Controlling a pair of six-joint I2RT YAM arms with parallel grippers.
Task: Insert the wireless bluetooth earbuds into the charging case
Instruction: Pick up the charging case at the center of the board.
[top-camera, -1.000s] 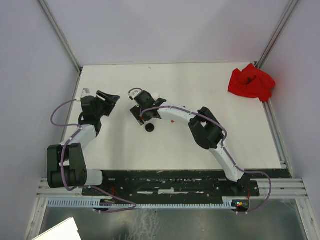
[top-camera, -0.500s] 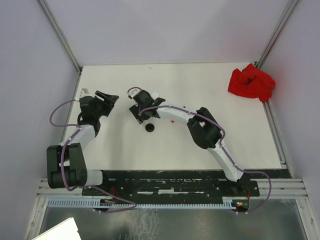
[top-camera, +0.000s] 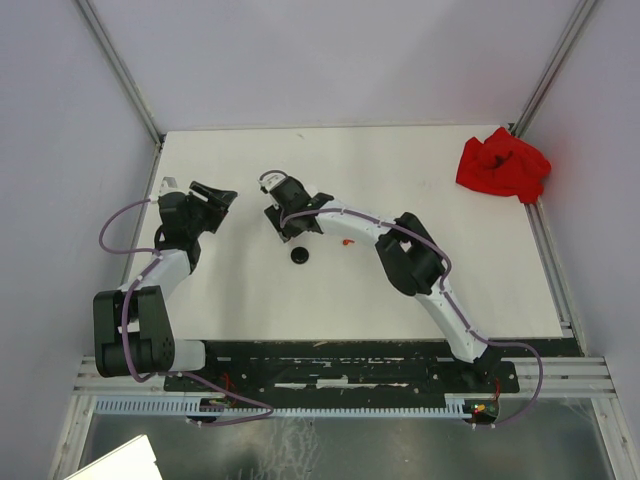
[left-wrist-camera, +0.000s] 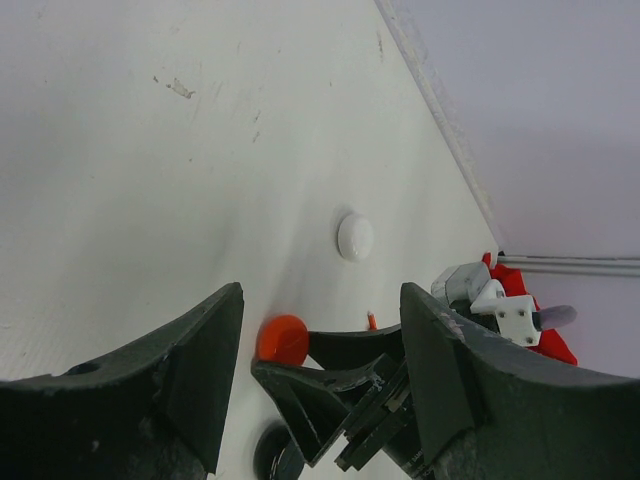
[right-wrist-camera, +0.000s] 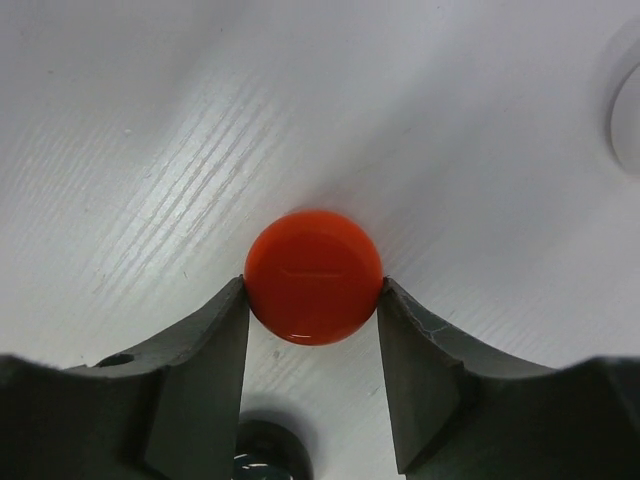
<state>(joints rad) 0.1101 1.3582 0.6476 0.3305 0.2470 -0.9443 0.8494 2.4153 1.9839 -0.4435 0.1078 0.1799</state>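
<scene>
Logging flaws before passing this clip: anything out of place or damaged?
Nothing damaged or spilled. One stray: a crumpled red cloth lies at the far right corner of the table, apart from the work. The right claw grips the red case squarely.

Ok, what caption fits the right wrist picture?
Right claw pinching a round red case on the white table.

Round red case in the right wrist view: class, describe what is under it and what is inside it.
The glossy round red case is pinched by the right gripper over the white table. Its underside and contents are hidden by its opaque shell.
</scene>
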